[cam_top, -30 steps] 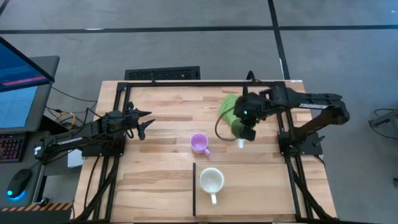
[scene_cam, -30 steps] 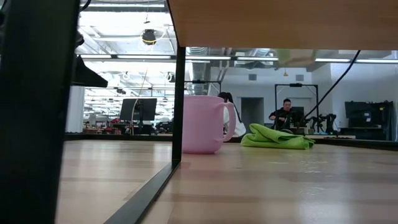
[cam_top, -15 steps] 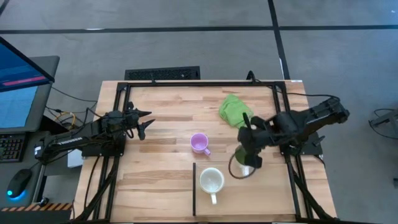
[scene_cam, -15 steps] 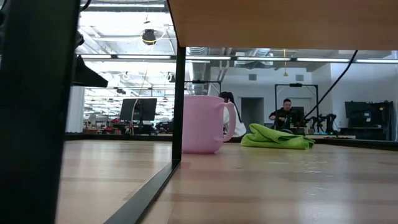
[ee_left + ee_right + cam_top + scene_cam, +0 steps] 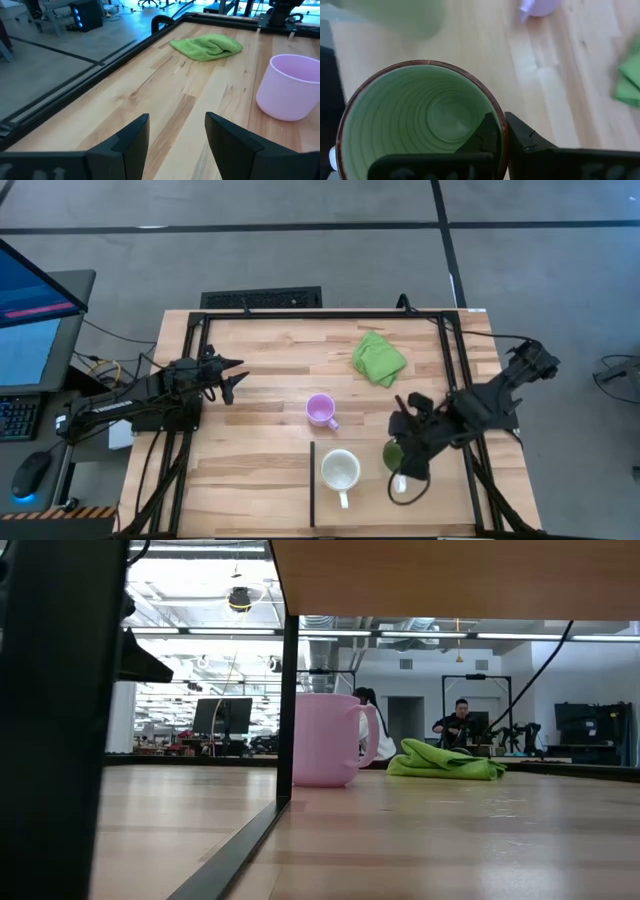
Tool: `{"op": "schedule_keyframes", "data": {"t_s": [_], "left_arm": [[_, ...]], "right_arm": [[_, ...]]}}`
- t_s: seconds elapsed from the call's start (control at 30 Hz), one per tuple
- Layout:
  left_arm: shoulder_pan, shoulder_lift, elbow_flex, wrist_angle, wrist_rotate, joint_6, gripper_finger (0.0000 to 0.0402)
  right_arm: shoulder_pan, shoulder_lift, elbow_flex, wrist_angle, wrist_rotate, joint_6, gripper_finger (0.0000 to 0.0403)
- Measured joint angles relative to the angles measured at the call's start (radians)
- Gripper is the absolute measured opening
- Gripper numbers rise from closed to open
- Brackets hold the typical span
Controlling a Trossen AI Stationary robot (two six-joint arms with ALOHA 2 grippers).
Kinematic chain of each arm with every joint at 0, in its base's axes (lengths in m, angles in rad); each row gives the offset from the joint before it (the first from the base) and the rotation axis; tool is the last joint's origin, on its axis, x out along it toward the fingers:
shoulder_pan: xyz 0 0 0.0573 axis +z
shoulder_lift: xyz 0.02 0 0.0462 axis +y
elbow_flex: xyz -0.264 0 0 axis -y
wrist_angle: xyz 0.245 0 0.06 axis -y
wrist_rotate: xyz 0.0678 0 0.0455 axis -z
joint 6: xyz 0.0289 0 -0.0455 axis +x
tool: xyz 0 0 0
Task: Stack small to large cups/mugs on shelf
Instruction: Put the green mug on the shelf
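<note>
The green mug (image 5: 422, 122) hangs from the right gripper (image 5: 408, 463), mouth up and empty, its ribbed inside bare down to the bottom. The gripper's fingers (image 5: 490, 132) are pinched together on the mug's rim, one inside the wall and one outside. Just to that gripper's left, the white mug (image 5: 340, 471) stands on the shelf (image 5: 440, 505), also empty, its handle pointing toward the table's near edge. The thin black strip (image 5: 312, 483) runs right beside the white mug on its far side from the gripper. Beyond the strip, farther back, the light purple mug (image 5: 320, 410) stands upright and empty on the open wood. A green cloth (image 5: 378, 357) lies crumpled well behind the right gripper, near the back rail.

The left gripper (image 5: 232, 377) waits over the left part of the table, fingers spread apart, holding nothing, the purple mug some way in front of it.

Bare shelf shows around the green mug, between the white mug and the frame rail at the table's right edge.
</note>
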Motion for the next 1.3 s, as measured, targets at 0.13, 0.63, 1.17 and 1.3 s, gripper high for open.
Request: {"op": "schedule_keyframes", "data": {"t_s": [0.13,0.63,1.17,1.3], "left_arm": [[0.000,0.000,0.000,0.000,0.000,-0.002,0.0185],[0.000,0.002,0.000,-0.027,0.009,-0.028,0.0185],[0.000,0.002,0.000,-0.043,0.008,-0.028,0.0185],[0.000,0.002,0.000,-0.043,0.008,-0.028,0.0185]], "right_arm": [[0.032,0.017,-0.002,0.030,0.000,0.002,0.0025],[0.041,0.056,0.001,0.081,-0.003,0.016,0.0050],[0.036,0.059,-0.002,0.097,-0.043,0.018,0.0073],[0.036,0.059,-0.002,0.117,-0.067,0.019,0.0074]]}}
